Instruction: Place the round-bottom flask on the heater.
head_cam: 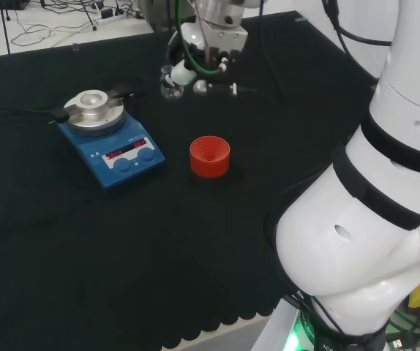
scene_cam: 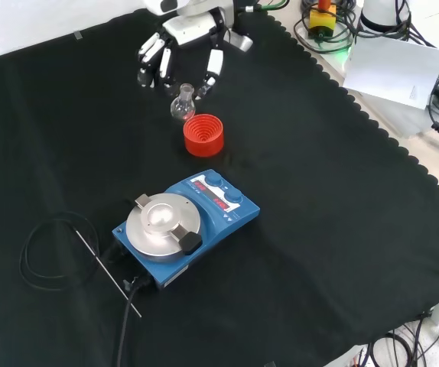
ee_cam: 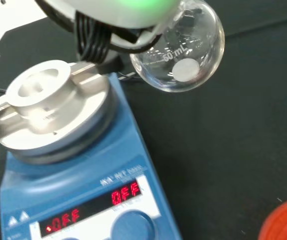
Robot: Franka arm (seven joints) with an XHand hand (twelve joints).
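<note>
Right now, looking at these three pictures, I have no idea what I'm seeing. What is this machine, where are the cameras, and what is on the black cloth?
It is one white robot arm with a black and white hand in place of a claw. One camera looks over the arm from behind, so the big white shapes are the arm itself. Another faces it from the front, looking down. The third sits at the wrist, very close. On the cloth stand a blue heater with a round metal top, and a red ribbed ring, a stand for flasks. The hand holds a small clear round-bottom flask by its neck, lifted off the cloth and not yet over the heater. A black cable and a thin rod lie beside the heater.
</note>
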